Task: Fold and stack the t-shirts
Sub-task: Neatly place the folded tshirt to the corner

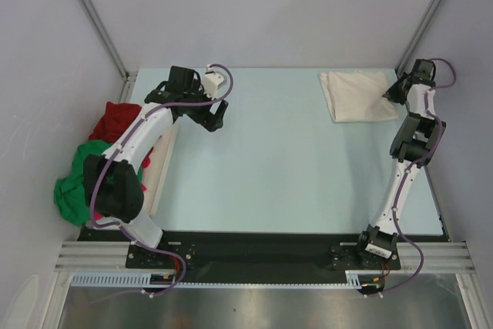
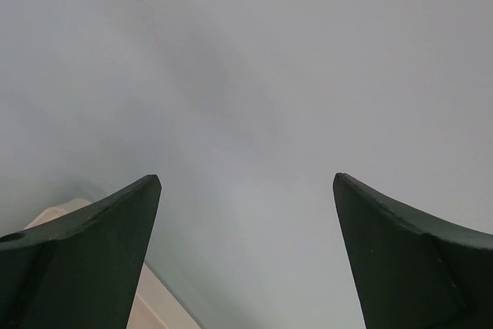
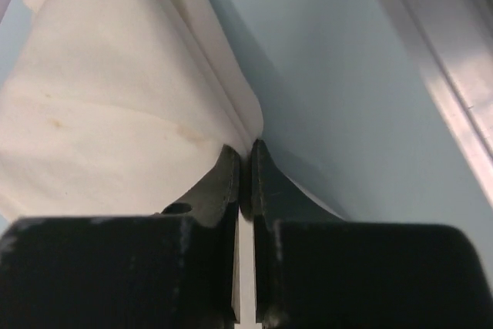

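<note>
My right claw [image 3: 246, 152] is pinching the edge of the folded cream-white cloth t-shirt [image 1: 356, 96], which lies at the far right of the pale blue bench [image 1: 277, 159]. My left claw [image 2: 246, 182] is spread wide over the bench's far left.

A: Top view?
B: High above the near edge of the bench [image 1: 269, 159], looking down over all of it; wrist views very close.
A: Overlap?
B: Right wrist and top share the cream-white t-shirt [image 1: 358, 96], far right corner.
</note>
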Available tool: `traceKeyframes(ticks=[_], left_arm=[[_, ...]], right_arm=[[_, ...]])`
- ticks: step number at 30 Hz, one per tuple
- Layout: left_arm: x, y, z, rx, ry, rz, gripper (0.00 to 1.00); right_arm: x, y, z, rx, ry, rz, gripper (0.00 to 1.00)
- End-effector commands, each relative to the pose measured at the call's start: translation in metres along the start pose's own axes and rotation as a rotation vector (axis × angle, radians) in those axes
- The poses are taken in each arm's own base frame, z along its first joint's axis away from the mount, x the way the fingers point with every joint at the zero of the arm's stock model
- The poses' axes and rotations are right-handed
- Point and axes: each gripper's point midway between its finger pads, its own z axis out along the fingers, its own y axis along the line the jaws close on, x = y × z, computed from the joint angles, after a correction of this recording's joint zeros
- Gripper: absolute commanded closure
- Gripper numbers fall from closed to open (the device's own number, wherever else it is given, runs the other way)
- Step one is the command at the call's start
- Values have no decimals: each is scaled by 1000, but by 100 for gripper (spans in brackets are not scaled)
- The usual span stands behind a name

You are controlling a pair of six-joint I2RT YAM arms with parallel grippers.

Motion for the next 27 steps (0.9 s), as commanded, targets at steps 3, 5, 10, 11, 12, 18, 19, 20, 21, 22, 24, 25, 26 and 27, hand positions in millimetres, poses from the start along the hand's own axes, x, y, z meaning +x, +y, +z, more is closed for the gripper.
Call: traceKeyframes(ticks=[3,5,10,11,12,18,19,20,21,22,24,25,26,27], left_arm=[[-17,13,-10,-45,-31,32,0],[-16,15,-9,-52,-24,33,0],[-16,17,-8,-56,-19,33,0],[-15,17,-8,-55,-16,32,0],[-15,18,-8,-59,-17,33,0],[-15,18,-9,-61,-17,41,0],[-16,18,-10,-63,-19,40,0],[-17,18,-11,-64,-20,45,0],[-17,18,-14,-69,-21,49,0],[-18,19,-16,-74,-24,61,0],[-18,20,-21,-85,-22,71,0],[-18,21,-24,-96,-21,77,0],[-18,21,-27,-100,-22,87,0],[-18,20,-34,-104,-23,93,0]], right_arm=[[-60,-30,-5,100,-182,-22,100],[-66,-34,-5,121,-204,-38,100],[-74,-47,-8,162,-230,-38,100],[-76,-48,-11,167,-235,-42,100],[-78,-47,-13,169,-242,-48,100],[-93,-34,-34,197,-294,-102,64],[-93,-31,-36,203,-295,-111,53],[-94,-29,-39,211,-300,-125,44],[-99,-24,-48,213,-314,-136,27],[-96,-23,-50,234,-312,-147,22],[-103,-11,-70,239,-335,-165,15],[-103,-10,-76,258,-341,-164,14],[-95,-10,-79,270,-327,-166,10],[-101,-1,-98,267,-352,-162,9]])
